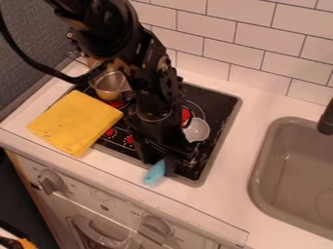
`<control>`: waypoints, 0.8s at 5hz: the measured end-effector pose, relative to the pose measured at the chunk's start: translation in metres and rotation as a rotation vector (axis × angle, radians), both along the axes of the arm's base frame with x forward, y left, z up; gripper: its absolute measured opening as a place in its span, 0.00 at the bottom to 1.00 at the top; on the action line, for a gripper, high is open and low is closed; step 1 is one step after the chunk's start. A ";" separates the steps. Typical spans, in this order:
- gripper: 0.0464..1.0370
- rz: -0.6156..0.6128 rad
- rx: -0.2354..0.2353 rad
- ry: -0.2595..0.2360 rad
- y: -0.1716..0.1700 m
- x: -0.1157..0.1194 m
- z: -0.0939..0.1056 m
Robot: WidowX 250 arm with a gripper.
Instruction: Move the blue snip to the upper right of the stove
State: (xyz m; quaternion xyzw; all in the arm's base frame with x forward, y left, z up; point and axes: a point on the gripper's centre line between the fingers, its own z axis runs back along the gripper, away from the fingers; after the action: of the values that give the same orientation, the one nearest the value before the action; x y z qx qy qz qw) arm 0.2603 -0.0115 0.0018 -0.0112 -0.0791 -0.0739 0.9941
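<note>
Inspected: toy kitchen counter (pixel 250 131) with black stove (pixel 222 114). At the front edge of the stove, toward its right-hand corner: blue snip (pixel 155 172), with rounded blue end beyond the edge, over the counter. Cannot make out the snip's other end, behind the gripper (pixel 159 154). Arm (pixel 139 53) down from the upper left, across the middle of the stove, to the gripper low over the front edge, right at the snip. Cannot tell open from closed at the jaws, nor confirm a grip on the snip.

On the stove, just beside the gripper on its right: small white bowl (pixel 197 130), near a red burner marking. At the back left of the stove: metal pot (pixel 110 87). To the left of the gripper: yellow cloth (pixel 75 120), flat across the stove's left front edge and onto the counter.

Well apart to the right: grey-beige sink (pixel 296 127) with dark faucet (pixel 327 120). Behind: white tiled wall (pixel 237 34). Below the counter: oven front with knobs (pixel 50 182).
</note>
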 end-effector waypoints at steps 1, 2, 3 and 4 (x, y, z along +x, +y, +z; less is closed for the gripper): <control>0.37 -0.031 0.010 0.007 -0.002 -0.003 0.001; 0.28 -0.075 0.002 0.031 -0.012 -0.017 0.004; 0.28 -0.113 0.000 0.018 -0.025 -0.013 0.016; 0.28 -0.112 0.011 -0.017 -0.040 0.011 0.029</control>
State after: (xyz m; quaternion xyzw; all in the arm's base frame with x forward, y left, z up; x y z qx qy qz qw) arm 0.2708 -0.0519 0.0311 -0.0093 -0.0862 -0.1300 0.9877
